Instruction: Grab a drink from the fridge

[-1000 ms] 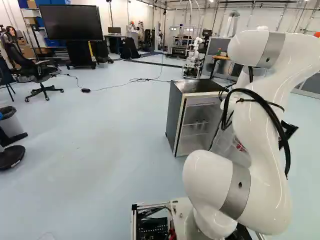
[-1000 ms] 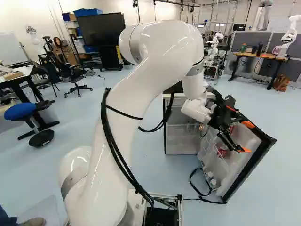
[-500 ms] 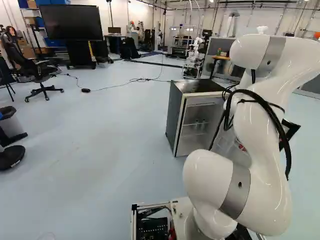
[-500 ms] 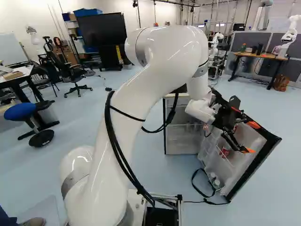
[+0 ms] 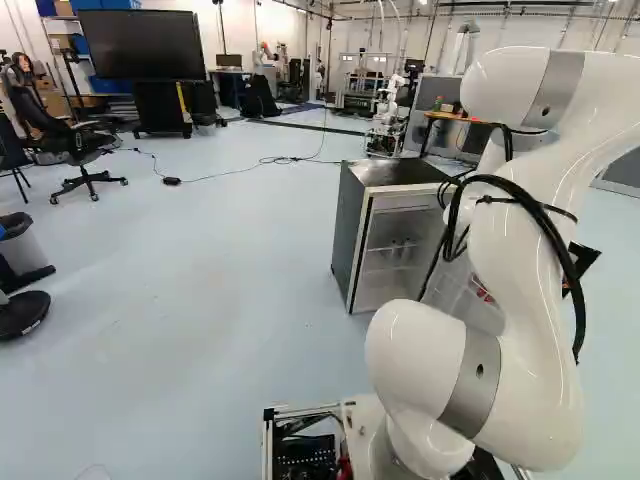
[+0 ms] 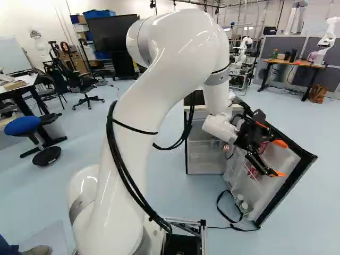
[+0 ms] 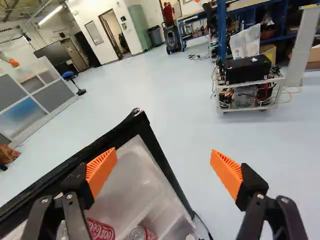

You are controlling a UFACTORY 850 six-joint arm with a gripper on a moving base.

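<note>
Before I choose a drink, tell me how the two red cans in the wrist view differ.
The first can mostly shows its red side; the second can shows its silver end. The first can is right beside one finger of the gripper; the second can shows farther in between both fingers. Both are red and sit in the fridge door.

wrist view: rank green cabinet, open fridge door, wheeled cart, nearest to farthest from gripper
1. Open fridge door, close ahead of the gripper.
2. Wheeled cart, well out beyond the door.
3. Green cabinet, far back across the room.
</note>
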